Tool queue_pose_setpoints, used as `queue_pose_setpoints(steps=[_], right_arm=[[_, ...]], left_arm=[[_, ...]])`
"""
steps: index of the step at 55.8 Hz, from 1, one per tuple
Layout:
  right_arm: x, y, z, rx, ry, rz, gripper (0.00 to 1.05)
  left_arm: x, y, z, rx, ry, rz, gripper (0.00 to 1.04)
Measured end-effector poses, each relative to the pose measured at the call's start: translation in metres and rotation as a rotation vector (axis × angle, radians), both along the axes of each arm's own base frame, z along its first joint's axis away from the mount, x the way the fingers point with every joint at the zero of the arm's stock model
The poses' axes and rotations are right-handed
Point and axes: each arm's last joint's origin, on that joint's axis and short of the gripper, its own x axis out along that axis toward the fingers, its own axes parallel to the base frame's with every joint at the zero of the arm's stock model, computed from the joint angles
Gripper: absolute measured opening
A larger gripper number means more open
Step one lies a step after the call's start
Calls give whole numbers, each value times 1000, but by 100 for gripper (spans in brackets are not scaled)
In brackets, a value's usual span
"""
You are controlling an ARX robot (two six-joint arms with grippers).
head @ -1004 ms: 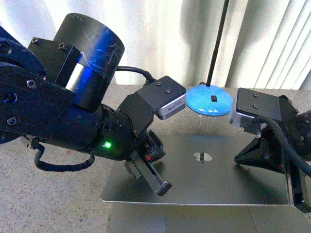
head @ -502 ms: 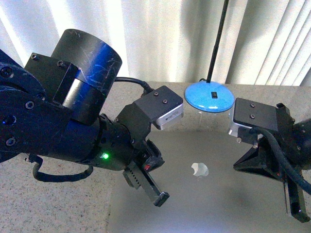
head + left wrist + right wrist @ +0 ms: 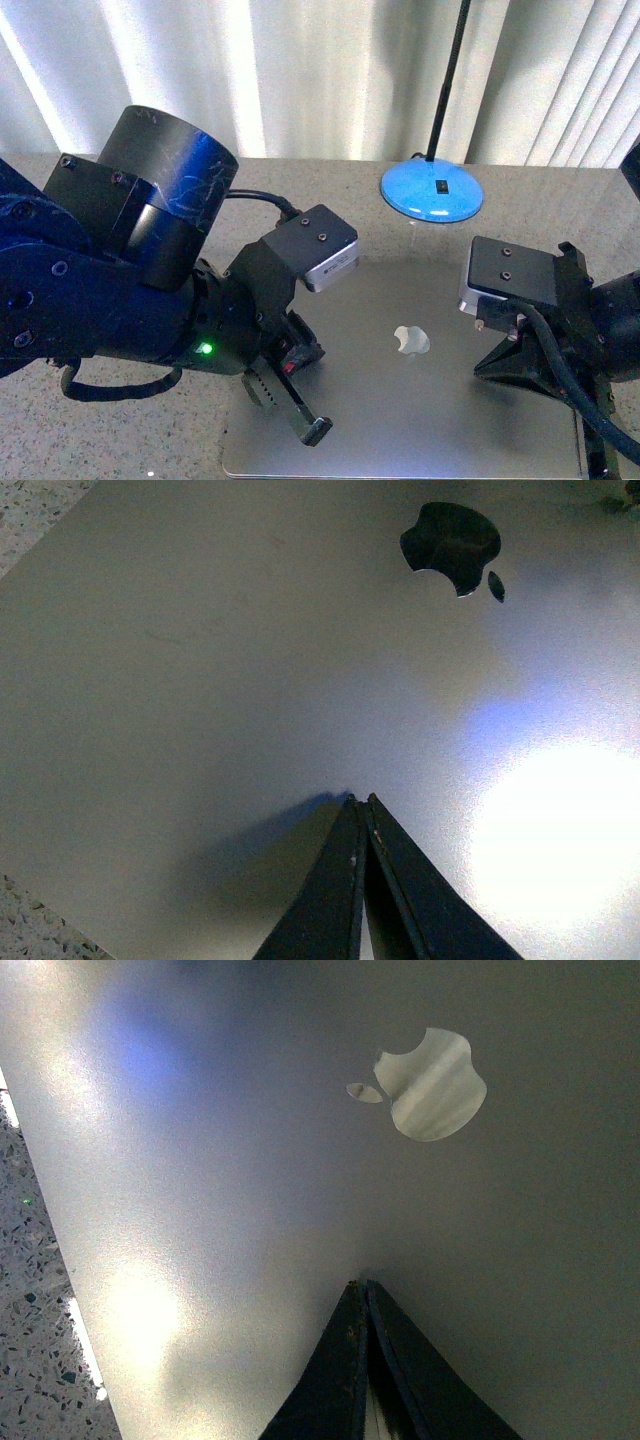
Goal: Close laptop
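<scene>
The laptop [image 3: 420, 400] lies on the speckled table with its silver lid facing up and the apple logo [image 3: 410, 340] showing. The lid looks flat and low; keys, trackpad and screen are hidden under it. My left gripper [image 3: 315, 430] is shut, its tip at the lid's near left part. In the left wrist view the shut tip [image 3: 358, 798] rests on or just above the lid [image 3: 200, 660]. My right gripper [image 3: 360, 1285] is shut and empty, its tip over the lid [image 3: 250, 1160] below the logo. In the front view its fingers run off the lower right corner.
A blue round lamp base [image 3: 432, 192] with a thin black pole stands just behind the laptop. White vertical blinds [image 3: 300, 70] close off the back. The speckled tabletop [image 3: 120, 440] shows to the left of the laptop.
The lid has come down from a tilted stand to lying flat. Both arms have dropped lower and drawn nearer with it, staying shut.
</scene>
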Motion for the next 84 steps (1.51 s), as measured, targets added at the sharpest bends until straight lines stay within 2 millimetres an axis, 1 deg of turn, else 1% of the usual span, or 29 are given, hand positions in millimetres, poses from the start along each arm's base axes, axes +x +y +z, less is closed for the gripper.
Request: queue_pose_setpoints(steps=[11, 15, 19, 21, 22, 23, 25, 27, 29, 31, 32, 38, 39, 40, 42, 43, 44, 45, 46, 49, 50, 52, 53, 55, 60, 64, 72, 82, 84], right_arm=[[2, 3, 2, 27, -14, -11, 3], [7, 4, 8, 68, -57, -45, 3], [12, 4, 16, 90, -120, -88, 3], [15, 4, 21, 103, -161, -120, 3], [18, 3, 27, 115, -209, -148, 3], [20, 3, 30, 129, -225, -172, 3], [24, 2, 38, 157, -273, -208, 5], [27, 1, 46, 187, -310, -239, 9], [30, 1, 54, 213, -338, -261, 14], [31, 0, 57, 229, -342, -279, 18], [31, 0, 60, 239, -344, -291, 21], [31, -1, 59, 255, -321, -329, 37], [31, 0, 57, 245, -330, -348, 37], [30, 2, 51, 235, -384, -427, 35], [29, 2, 48, 230, -435, -492, 32], [27, 1, 45, 244, -491, -592, 29], [25, 1, 43, 253, -519, -613, 27], [20, 0, 41, 269, -567, -727, 23], [17, -1, 39, 282, -588, -746, 22], [2, -9, 38, 371, -670, -917, 13], [-4, -13, 41, 416, -703, -983, 9], [-12, -18, 48, 485, -746, -1025, 4], [-14, -20, 51, 501, -761, -1031, 2], [-24, -26, 63, 579, -804, -1061, 3], [-40, -31, 75, 646, -816, -1073, 3], [-55, -34, 74, 654, -789, -1070, 3], [-80, -41, 75, 651, -771, -1086, 3], [-103, -47, 80, 654, -770, -1088, 3], [-107, -50, 82, 652, -747, -1076, 3]], left_arm=[[2, 6, 0, -17, -8, 49, 4], [5, 12, 6, -49, -44, 114, 4], [10, 20, 18, -107, -110, 198, 4], [12, 24, 25, -136, -144, 251, 4], [14, 27, 28, -150, -164, 278, 4], [16, 31, 36, -179, -208, 323, 4], [19, 36, 44, -206, -249, 381, 8], [22, 40, 56, -252, -297, 443, 13], [24, 43, 63, -281, -318, 468, 16], [26, 47, 71, -311, -338, 503, 22], [27, 49, 74, -327, -342, 520, 25], [27, 52, 76, -351, -334, 546, 39], [26, 50, 73, -344, -337, 554, 41], [25, 50, 71, -337, -356, 574, 40], [23, 51, 67, -336, -442, 658, 35], [19, 53, 65, -338, -496, 708, 31], [17, 54, 64, -338, -519, 732, 30], [11, 56, 62, -341, -558, 774, 26], [8, 58, 62, -347, -572, 783, 24], [-5, 68, 63, -366, -645, 855, 15], [-8, 71, 65, -372, -655, 862, 14], [-17, 81, 69, -386, -685, 887, 6], [-19, 83, 71, -389, -690, 893, 5], [-26, 90, 75, -400, -702, 907, 4], [-46, 105, 82, -410, -716, 919, 4], [-61, 111, 82, -407, -704, 907, 4], [-84, 123, 83, -403, -697, 906, 4], [-110, 135, 95, -402, -697, 911, 4], [-115, 137, 96, -405, -701, 909, 4]])
